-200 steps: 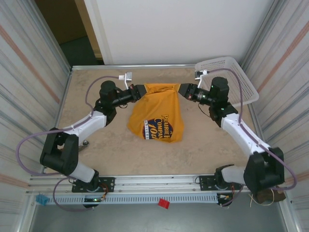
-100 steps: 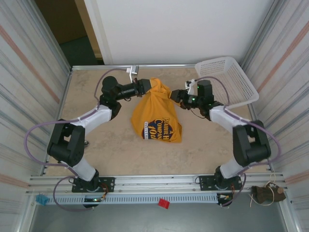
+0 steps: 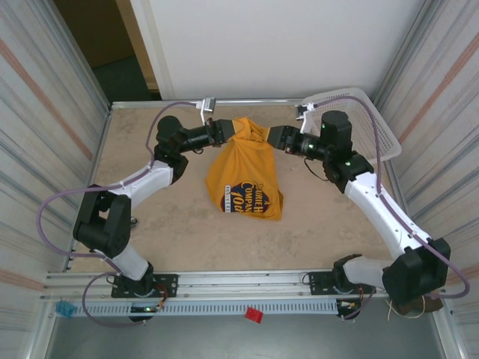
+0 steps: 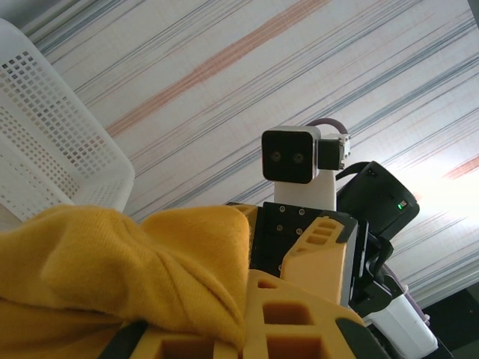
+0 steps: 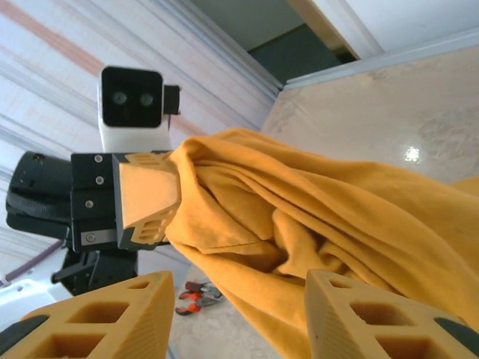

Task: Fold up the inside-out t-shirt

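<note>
The inside-out t-shirt [image 3: 245,173], mustard yellow with dark lettering facing up, hangs bunched from its top and drapes onto the table. My left gripper [image 3: 227,131] is shut on the shirt's upper left corner; in the left wrist view the cloth [image 4: 135,262] is pinched between its yellow fingers [image 4: 299,321]. My right gripper [image 3: 275,137] is at the shirt's upper right edge with its jaws apart. In the right wrist view folds of the shirt [image 5: 314,224] hang just ahead of and between the two spread fingertips [image 5: 352,314]. The left gripper [image 5: 142,202] faces it, clamped on the cloth.
A white mesh basket [image 3: 367,112] sits at the table's far right corner, just behind the right arm. Small red-handled pliers [image 5: 198,293] lie on the beige tabletop [image 3: 150,224]. Striped walls close in both sides, and a metal rail runs along the near edge.
The right gripper let go of the shirt's right corner, pulled away, and has returned to the cloth with its jaws apart. The left gripper carried its corner farther back; the shirt now hangs narrower and bunched.
</note>
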Motion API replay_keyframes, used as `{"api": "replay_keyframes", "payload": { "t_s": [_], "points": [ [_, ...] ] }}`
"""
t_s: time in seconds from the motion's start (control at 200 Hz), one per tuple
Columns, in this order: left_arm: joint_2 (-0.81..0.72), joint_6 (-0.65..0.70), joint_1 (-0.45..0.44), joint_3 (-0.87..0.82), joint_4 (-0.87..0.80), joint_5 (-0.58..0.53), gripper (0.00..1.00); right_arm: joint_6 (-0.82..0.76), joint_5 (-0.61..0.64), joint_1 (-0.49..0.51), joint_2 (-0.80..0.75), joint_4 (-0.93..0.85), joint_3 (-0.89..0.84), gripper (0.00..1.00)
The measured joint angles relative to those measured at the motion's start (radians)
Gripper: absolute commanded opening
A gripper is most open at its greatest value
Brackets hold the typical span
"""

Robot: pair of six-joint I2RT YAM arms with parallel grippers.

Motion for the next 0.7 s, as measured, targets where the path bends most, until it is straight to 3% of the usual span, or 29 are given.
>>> {"api": "replay_keyframes", "payload": {
  "t_s": [0.296,0.326,0.431,0.701],
  "points": [
    [0.000,0.010,-0.006,0.002,-0.023,-0.001,0.00,-0.002,0.025,0.034,0.156,0.000,0.027,0.42],
    [0.000,0.012,-0.007,0.002,-0.028,-0.001,0.00,-0.002,0.026,0.038,0.168,0.001,0.027,0.36],
    [0.000,0.019,-0.008,0.003,-0.036,-0.002,0.00,-0.006,0.025,0.047,0.190,0.002,0.027,0.00],
    [-0.011,0.062,0.000,-0.023,-0.091,-0.071,0.00,-0.009,-0.040,-0.019,0.146,-0.026,0.053,0.00]
  ]
}}
